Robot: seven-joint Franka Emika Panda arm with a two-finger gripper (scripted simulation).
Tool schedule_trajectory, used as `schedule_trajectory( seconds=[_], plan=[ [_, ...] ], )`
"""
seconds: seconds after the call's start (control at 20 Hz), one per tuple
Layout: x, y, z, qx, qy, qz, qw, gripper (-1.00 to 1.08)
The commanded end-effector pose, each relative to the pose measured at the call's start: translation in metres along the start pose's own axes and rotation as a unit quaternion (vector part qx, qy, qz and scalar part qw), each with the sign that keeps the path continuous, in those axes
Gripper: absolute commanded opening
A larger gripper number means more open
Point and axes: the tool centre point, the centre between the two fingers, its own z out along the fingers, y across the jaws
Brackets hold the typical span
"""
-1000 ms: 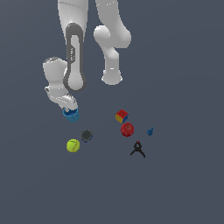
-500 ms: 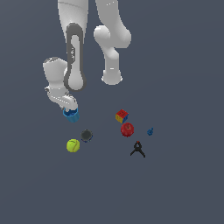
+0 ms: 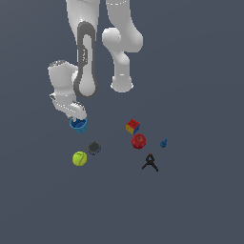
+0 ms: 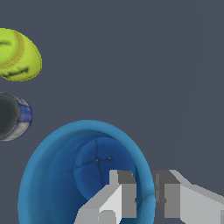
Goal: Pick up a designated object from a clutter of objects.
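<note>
Blue cup (image 4: 65,175) rim btwn gripper (image 4: 144,194) fingers

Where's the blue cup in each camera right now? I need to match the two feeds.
Exterior view: the blue cup sits just under the gripper, toward the exterior view's left of the cluttered items.
Wrist view: the blue cup fills the near part of the picture, seen from above into its open mouth, one of the fingers inside the rim and the other outside.
Shared landmark: the tennis ball, beside the dark grey disc.
</note>
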Motion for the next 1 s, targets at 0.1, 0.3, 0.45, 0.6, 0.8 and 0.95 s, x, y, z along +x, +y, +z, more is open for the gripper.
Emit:
schedule_trajectory(
  seconds=[0.1,0.3,0.45,0.6,0.8,0.95],
  plan=[
    [0.003,-0.016,-0.010,0.000,0.001,0.000,1.0000,-1.00],
    [0.006,-0.033,-0.021,0.000,0.001,0.000,1.0000,-1.00],
    [0.008,-0.046,-0.029,0.000,0.001,0.000,1.0000,-1.00],
    [0.010,-0.060,-0.037,0.000,0.001,0.000,1.0000,-1.00],
    [0.013,-0.077,-0.048,0.000,0.001,0.001,1.0000,-1.00],
    [0.015,-0.091,-0.057,0.000,0.001,0.001,1.0000,-1.00]
  ],
)
